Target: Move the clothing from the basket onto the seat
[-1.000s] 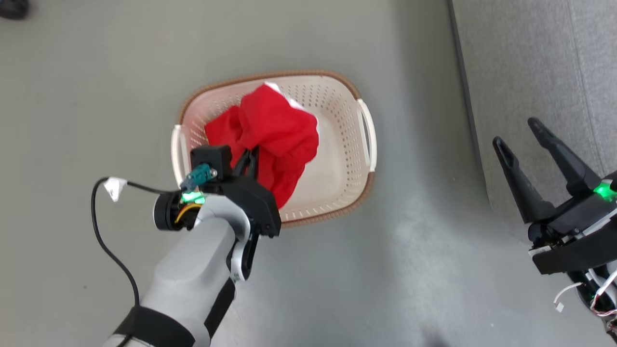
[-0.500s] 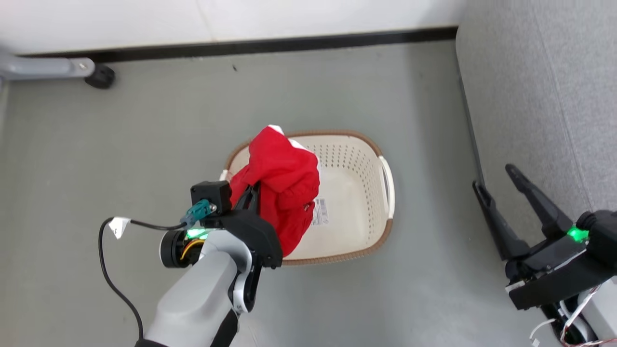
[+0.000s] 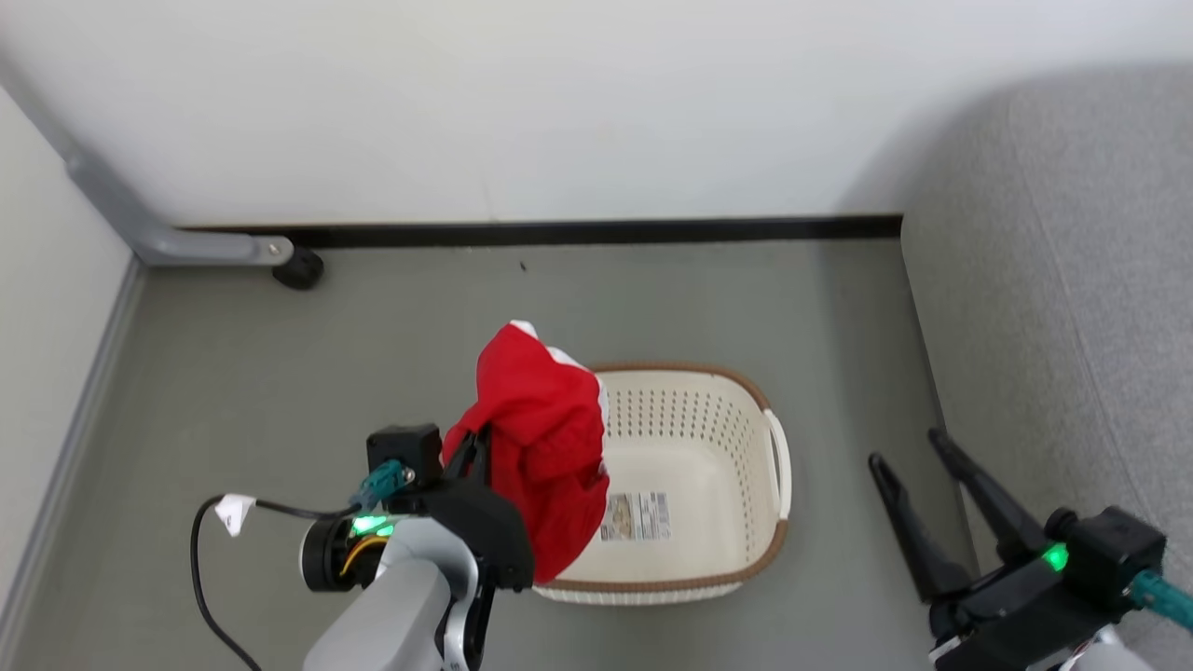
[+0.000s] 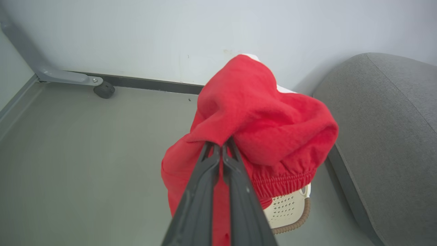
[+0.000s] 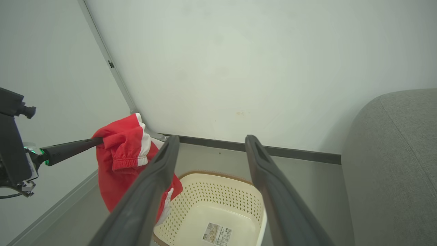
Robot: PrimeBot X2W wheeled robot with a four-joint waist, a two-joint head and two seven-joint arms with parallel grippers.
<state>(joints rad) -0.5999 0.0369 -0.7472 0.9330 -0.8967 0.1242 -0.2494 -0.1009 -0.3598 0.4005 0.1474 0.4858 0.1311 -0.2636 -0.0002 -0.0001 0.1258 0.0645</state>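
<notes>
Currently, at the lower centre of the head view, the left gripper (image 3: 477, 445) is clamped on the clothing (image 3: 541, 447), which hangs above the left end of the basket (image 3: 690, 373). At lower right, the right gripper (image 3: 902, 445) stands spread and empty. The step in hand appears to be the carry. The next move calls for swinging the load rightward over the seat (image 3: 1044, 280), then letting go.
</notes>
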